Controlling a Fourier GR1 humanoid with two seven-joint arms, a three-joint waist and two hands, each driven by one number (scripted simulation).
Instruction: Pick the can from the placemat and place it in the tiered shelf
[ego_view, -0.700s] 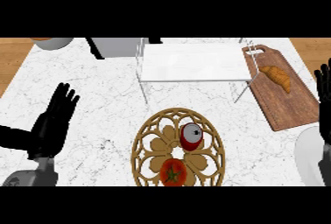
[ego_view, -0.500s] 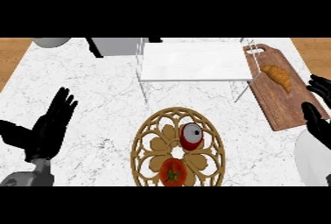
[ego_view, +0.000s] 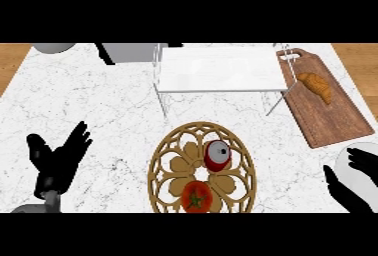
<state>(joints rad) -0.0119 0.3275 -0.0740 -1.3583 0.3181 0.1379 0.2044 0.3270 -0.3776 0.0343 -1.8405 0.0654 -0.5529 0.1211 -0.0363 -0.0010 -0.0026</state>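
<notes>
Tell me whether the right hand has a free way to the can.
Probably yes. The right hand sits open at the lower right, and only bare counter and placemat rim lie between it and the can. The tomato sits nearer the robot, beside that path.

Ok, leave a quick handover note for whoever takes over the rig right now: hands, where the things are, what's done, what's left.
Left hand: open, fingers up, at the lower left of the counter, holding nothing.
Right hand: open, at the lower right edge, holding nothing, apart from the can.
Can: standing upright on the round wooden placemat, next to a tomato.
Tiered shelf: behind the placemat, nothing visible on its top.
Done: nothing yet, can not grasped.
Left: grasp the can, lift it, set it in the shelf.
</notes>
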